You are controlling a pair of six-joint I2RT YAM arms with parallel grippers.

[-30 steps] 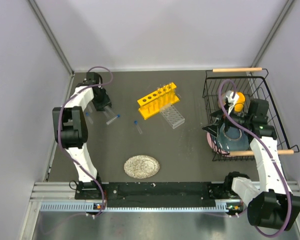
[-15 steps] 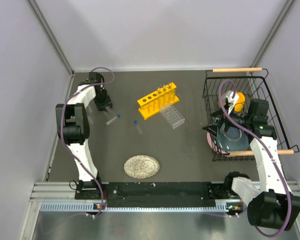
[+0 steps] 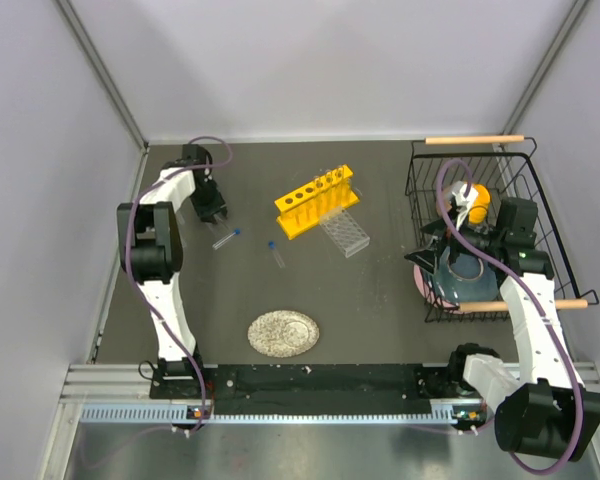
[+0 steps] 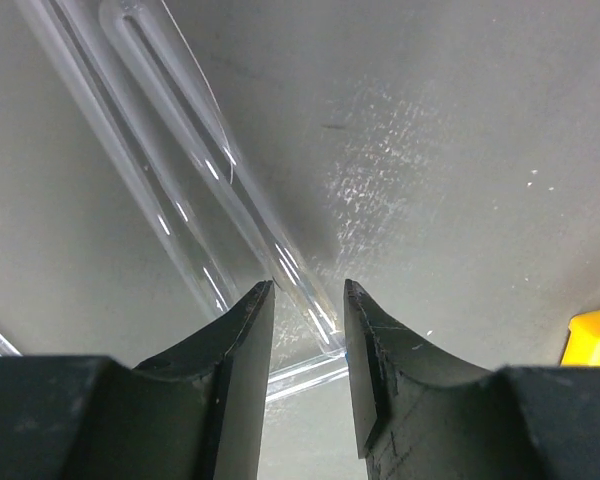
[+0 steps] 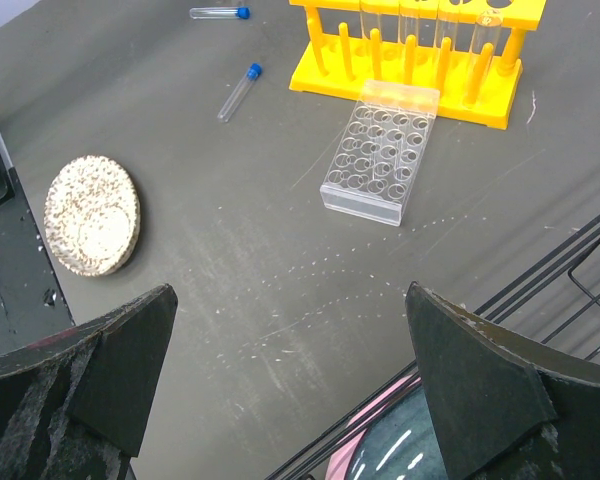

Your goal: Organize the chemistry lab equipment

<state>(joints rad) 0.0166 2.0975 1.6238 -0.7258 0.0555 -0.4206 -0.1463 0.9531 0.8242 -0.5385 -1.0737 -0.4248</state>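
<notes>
My left gripper (image 3: 212, 210) is low over the table at the back left. In the left wrist view its fingers stand a narrow gap apart (image 4: 308, 290), with the end of a thin clear glass tube (image 4: 195, 135) between them; the left finger stands clear of it. A second tube (image 4: 130, 130) lies beside it and another (image 4: 300, 370) lies crosswise underneath. The yellow rack (image 3: 317, 200) (image 5: 420, 60) holds a few tubes, with the clear gridded rack (image 3: 343, 232) (image 5: 380, 150) in front. Two blue-capped vials (image 3: 225, 238) (image 3: 277, 251) lie loose. My right gripper (image 3: 432, 245) (image 5: 290, 300) hangs wide open and empty.
A round speckled plate (image 3: 283, 332) (image 5: 92, 215) lies near the front. The black wire basket (image 3: 480, 160) at the right holds a dark teal bowl (image 3: 460, 280) (image 5: 460, 440) over a pink one and an orange object (image 3: 477, 200). Grey walls close in the table.
The left arm has shifted a little to the right and its fingers have narrowed around the glass tube. The right arm has not moved.
</notes>
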